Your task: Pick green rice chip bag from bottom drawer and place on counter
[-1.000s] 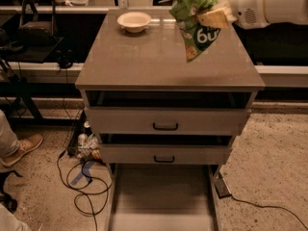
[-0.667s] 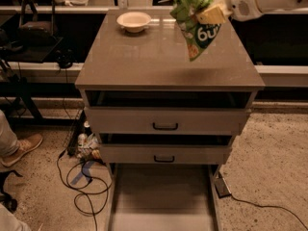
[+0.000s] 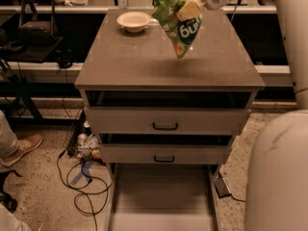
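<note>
Above the far half of the counter [image 3: 120,66], the gripper [image 3: 184,13] hangs with its tan fingers [image 3: 192,8] pinched tight on the upper part of the green rice chip bag [image 3: 179,32]. The bag dangles below the gripper, its crumpled top bunched just beside the fingers and its pointed lower corner clear of the counter, with a soft shadow on the surface beneath.

Compared with a second ago, gripper and bag have shifted sideways toward the white bowl [image 3: 134,20], which now sits near the gripper on the side away from the wrist. The bag's edge meets a light reflection beside the bowl in this view, though the bag is in the air. The grip on the bag looks the same. The arm's pose has changed too: a white arm link [image 3: 288,42] now runs down the side behind the wrist, and a large rounded white robot part [image 3: 279,177] fills the corner far below.

Well below the gripper, past the two upper drawers [image 3: 166,121], the bottom drawer [image 3: 163,191] stands pulled out as before.
</note>
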